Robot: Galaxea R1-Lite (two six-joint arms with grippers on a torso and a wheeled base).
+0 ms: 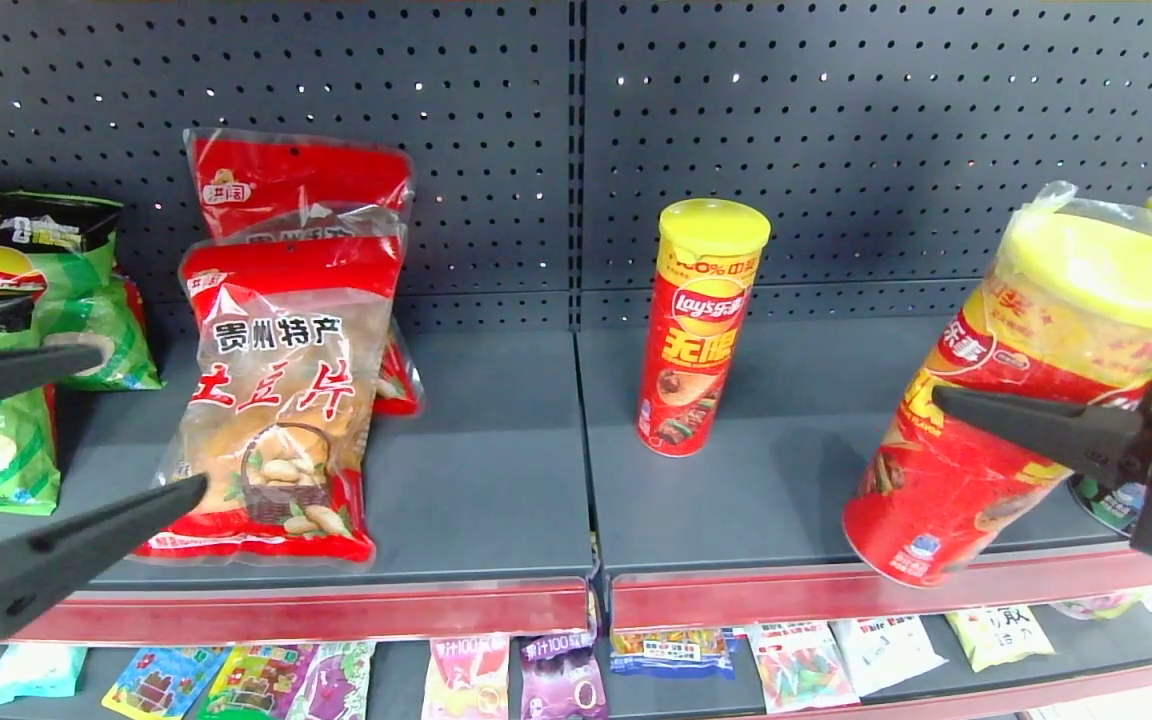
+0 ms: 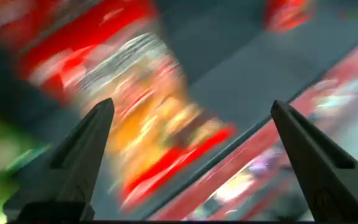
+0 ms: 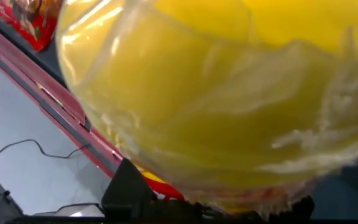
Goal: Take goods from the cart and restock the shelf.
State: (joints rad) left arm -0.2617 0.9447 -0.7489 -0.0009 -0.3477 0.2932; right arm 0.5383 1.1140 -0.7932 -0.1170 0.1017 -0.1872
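A plastic-wrapped pack of red chip cans (image 1: 1016, 400) with yellow lids hangs tilted over the right end of the dark shelf (image 1: 496, 480). My right gripper (image 1: 996, 400) is shut on it; one black finger crosses its front and the other is hidden behind. In the right wrist view the wrapped yellow lid (image 3: 229, 93) is right in front of the camera. A single red chip can (image 1: 701, 325) stands upright mid-shelf. My left gripper (image 1: 153, 418) is open in front of a red potato-chip bag (image 1: 281, 400), holding nothing. The left wrist view has that gripper (image 2: 191, 124) before the blurred red bag (image 2: 135, 93).
Green chip bags (image 1: 46, 300) stand at the shelf's far left, and a second red bag (image 1: 296, 180) leans behind the front one. The shelf has a red front lip (image 1: 336, 610). Small candy packets (image 1: 466, 675) lie on the lower shelf. There is bare shelf either side of the single can.
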